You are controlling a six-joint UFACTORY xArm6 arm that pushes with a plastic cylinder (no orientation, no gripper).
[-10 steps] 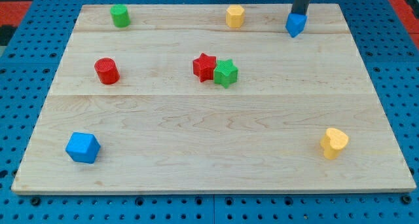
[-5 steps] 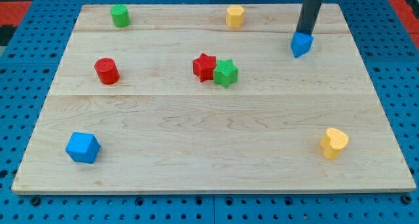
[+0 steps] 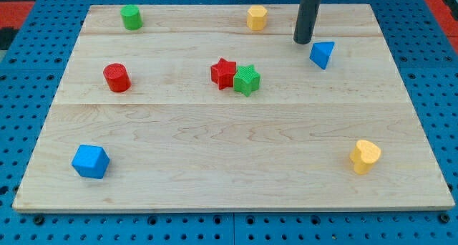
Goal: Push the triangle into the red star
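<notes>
My tip (image 3: pixel 303 41) is a bare rod end holding nothing, just apart from the blue triangle (image 3: pixel 322 54) at its ten o'clock. The red star (image 3: pixel 223 72), touching a green star (image 3: pixel 247 80), lies well off at the triangle's nine o'clock.

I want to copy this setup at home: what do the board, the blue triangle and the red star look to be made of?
The board looks like pale wood with a matte finish: grain lines and plank seams show. The blue triangle and the red star look like matte plastic, solidly coloured; the star's faint ridging may mean 3D printing, but that is uncertain.
</notes>
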